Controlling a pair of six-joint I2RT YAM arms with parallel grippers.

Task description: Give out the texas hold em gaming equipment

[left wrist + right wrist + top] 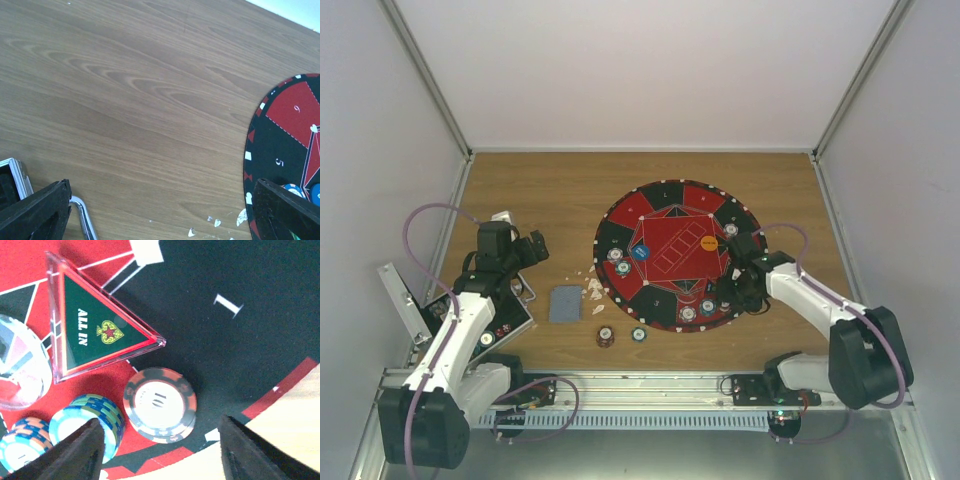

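Note:
A grey-and-orange poker chip stack [160, 404] lies on the mat's black sector, between the spread fingers of my right gripper [165, 452] and touching neither. Teal chip stacks [90, 425] stand beside the left finger. From above, the right gripper [728, 290] hangs over the mat's near right rim. More chips [616, 254] sit on the mat, along with a blue disc [640, 252] and an orange disc [709, 242]. A red chip [606, 337], a teal chip [638, 333] and grey-blue cards [564, 303] lie on the wood. My left gripper [160, 215] stands open over bare wood.
The round red-and-black mat [665, 200] fills the table's middle right. A clear triangular "ALL IN" marker [100, 332] lies on it. The open black case [515, 318] sits under the left arm, its metal handle [82, 215] by the left finger. White scraps [594, 290] litter the wood.

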